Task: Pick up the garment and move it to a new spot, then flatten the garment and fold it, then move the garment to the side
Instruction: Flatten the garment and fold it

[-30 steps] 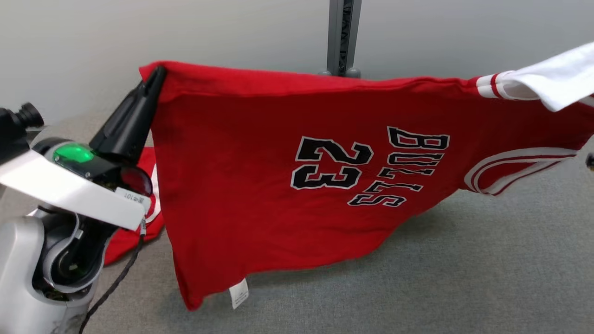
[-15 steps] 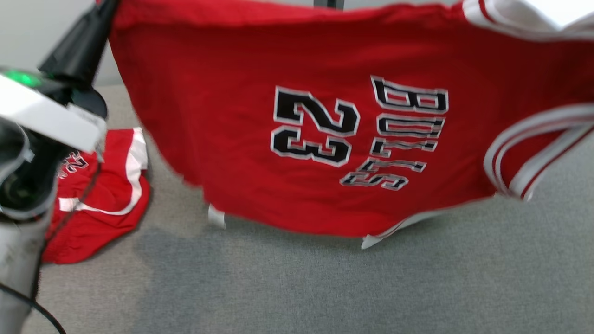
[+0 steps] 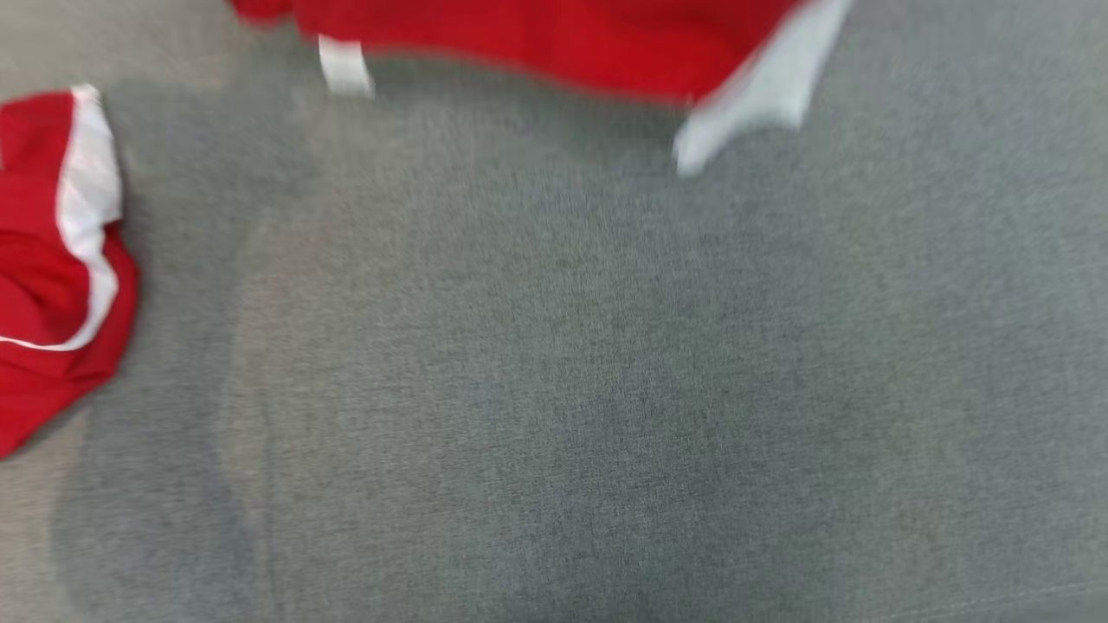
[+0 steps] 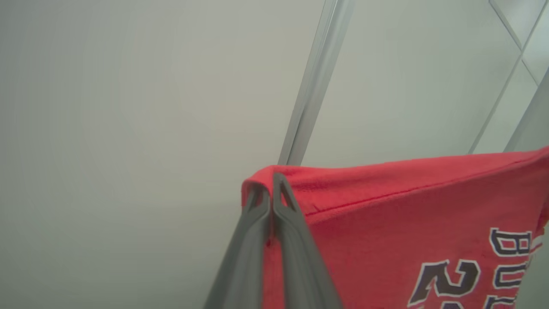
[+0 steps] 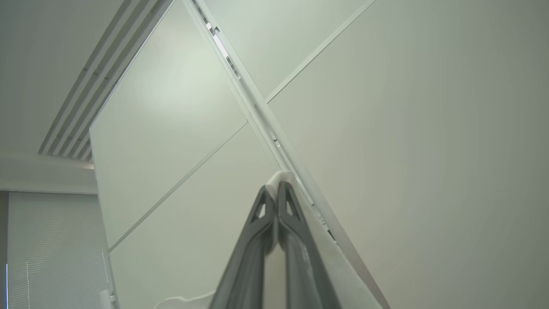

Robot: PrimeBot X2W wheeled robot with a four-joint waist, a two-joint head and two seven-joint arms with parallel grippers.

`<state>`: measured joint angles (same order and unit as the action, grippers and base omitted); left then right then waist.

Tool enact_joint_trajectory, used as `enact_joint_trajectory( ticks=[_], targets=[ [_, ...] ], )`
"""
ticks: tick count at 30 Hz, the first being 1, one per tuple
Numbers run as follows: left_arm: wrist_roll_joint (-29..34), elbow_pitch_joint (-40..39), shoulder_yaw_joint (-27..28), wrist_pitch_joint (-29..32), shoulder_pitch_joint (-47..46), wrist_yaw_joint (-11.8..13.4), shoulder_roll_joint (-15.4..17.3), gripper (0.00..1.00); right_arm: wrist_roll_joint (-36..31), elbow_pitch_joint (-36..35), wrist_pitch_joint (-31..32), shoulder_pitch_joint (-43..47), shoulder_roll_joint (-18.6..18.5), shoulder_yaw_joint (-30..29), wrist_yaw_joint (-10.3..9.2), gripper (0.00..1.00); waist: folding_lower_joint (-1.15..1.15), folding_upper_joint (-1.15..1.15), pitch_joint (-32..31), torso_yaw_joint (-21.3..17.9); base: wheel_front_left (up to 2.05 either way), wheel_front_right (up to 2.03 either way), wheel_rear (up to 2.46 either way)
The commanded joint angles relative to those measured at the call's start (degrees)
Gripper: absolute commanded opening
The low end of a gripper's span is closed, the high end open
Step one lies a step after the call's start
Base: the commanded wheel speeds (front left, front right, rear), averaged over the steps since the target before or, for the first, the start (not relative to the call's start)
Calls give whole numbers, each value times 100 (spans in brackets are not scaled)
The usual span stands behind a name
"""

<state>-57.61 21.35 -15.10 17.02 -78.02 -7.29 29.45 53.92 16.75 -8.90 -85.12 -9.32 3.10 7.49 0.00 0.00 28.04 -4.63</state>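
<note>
**Head view.** Grey tabletop (image 3: 554, 363), blurred. Along the far edge hangs the lower hem of the red shirt (image 3: 537, 43), off the surface, with a white label (image 3: 344, 67) and a white trimmed corner (image 3: 762, 95) dangling. At the left edge lies another red-and-white cloth (image 3: 52, 260), bunched, well apart from the shirt.

**Left wrist view.** Left claw (image 4: 271, 180) is closed, pinching one top corner of the shirt. The cloth runs off to the right with black lettering showing, and a grey pole (image 4: 315, 81) stands behind.

**Right wrist view.** Right claw (image 5: 278, 189) is closed on a white cloth edge (image 5: 281, 175), judged to be the shirt's trim. Ceiling panels are beyond.

**Step in hand.** Likely the carry to a new spot, with the shirt held aloft between both claws.

**Next move.** It calls for lowering both claws evenly with the top edge taut, so the hem lands first, clear of the other cloth.
</note>
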Motion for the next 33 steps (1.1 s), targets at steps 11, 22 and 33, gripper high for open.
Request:
enact_joint_trajectory(
  ticks=[11, 22, 33],
  targets=[
    [269, 1427, -777, -1051, -1960, -19, -154, 0, -603, 1733, -628, -1938, 70, 141, 2, 0, 0, 0, 1155, -361, 0, 0, 0],
    [-468, 2137, -1903, -482, -1085, -20, 322, 0, -140, 1617, -642, -353, 40, 740, 2, 0, 0, 0, 1277, -431, 0, 0, 0],
    [-1403, 1485, -2547, -1063, 662, -21, 619, 0, 417, 1460, -545, 1873, -135, 1605, 2, 0, 0, 0, 456, -413, 0, 0, 0]
  ],
)
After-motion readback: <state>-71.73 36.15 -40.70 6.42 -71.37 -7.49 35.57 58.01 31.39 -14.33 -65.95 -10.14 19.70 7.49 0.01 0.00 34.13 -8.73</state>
